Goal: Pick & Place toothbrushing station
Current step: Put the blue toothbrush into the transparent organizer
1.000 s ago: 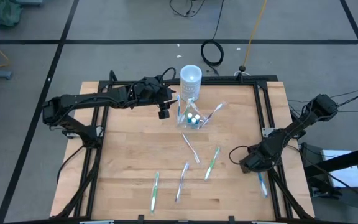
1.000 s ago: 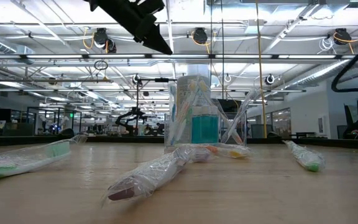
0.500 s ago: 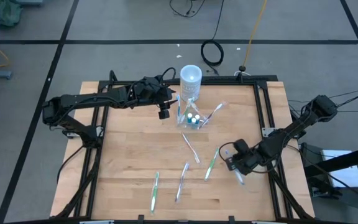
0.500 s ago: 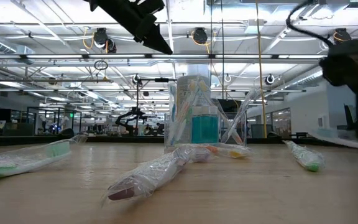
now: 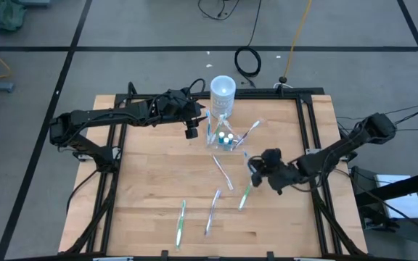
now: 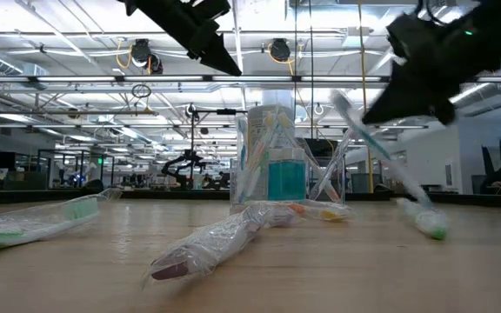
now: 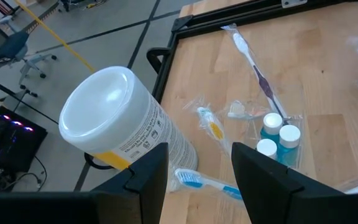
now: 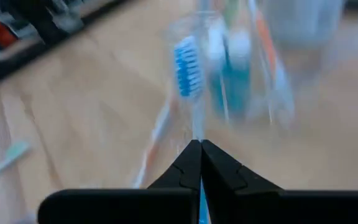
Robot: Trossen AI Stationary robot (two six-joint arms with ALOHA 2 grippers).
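Note:
The clear container point(image 5: 223, 138) stands at the table's far middle, holding several toothbrushes and three blue white-capped tubes point(image 7: 273, 134). It also shows in the low view point(image 6: 277, 169). My left gripper point(image 5: 191, 133) hovers open just left of it, above the table. My right gripper point(image 5: 255, 165) is in the air to the near right of the container, shut on a blue-bristled toothbrush point(image 8: 186, 67) in a clear wrapper. The brush's head points toward the container. My right gripper pinches the toothbrush's handle point(image 8: 197, 132) between its two fingertips, wrapper and all. The fingers cross the brush at an angle, coming from the table's near right. In the low view the brush point(image 6: 381, 152) is lifted clear of the table and tilted, head end up.
A tall white cylinder point(image 5: 222, 93) stands just behind the container. Wrapped toothbrushes lie loose on the table: one near the middle point(image 5: 223, 172), a green one point(image 5: 247, 190), and two toward the near edge point(image 5: 212, 210) point(image 5: 181, 223). Black frame rails run along the table's sides.
My right gripper has carried the blue toothbrush from near the table's right edge toward the container, going left and far and rising. The brush has lifted clear of the table and turned, so its head now points at the container.

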